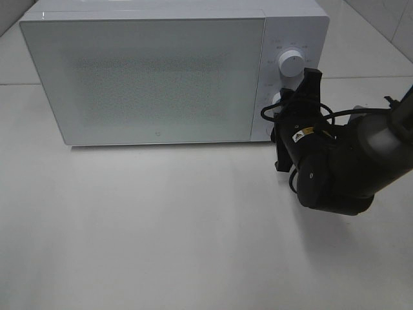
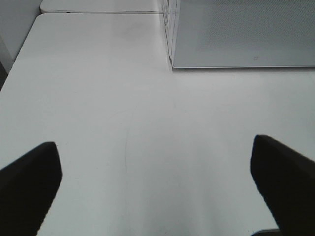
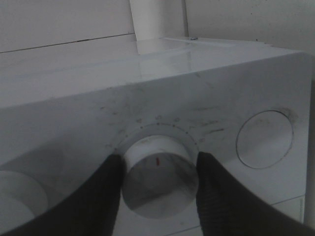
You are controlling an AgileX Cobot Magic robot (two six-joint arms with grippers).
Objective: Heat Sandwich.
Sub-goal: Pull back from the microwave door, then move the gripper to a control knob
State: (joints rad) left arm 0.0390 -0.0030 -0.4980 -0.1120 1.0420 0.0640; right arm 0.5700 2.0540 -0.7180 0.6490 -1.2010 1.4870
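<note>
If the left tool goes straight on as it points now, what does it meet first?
Likely the bare table; the microwave sits to one side of the left tool's line, though depth is unclear.

Left gripper [image 2: 153, 147]: jaws spread wide, nothing between them, angled downward. Right arm [image 1: 361, 152]: stretched forward, wrist rolled. Right gripper [image 3: 158, 167]: fingers [image 3: 101, 191] pressed against both sides of a dial [image 3: 157, 189].
</note>
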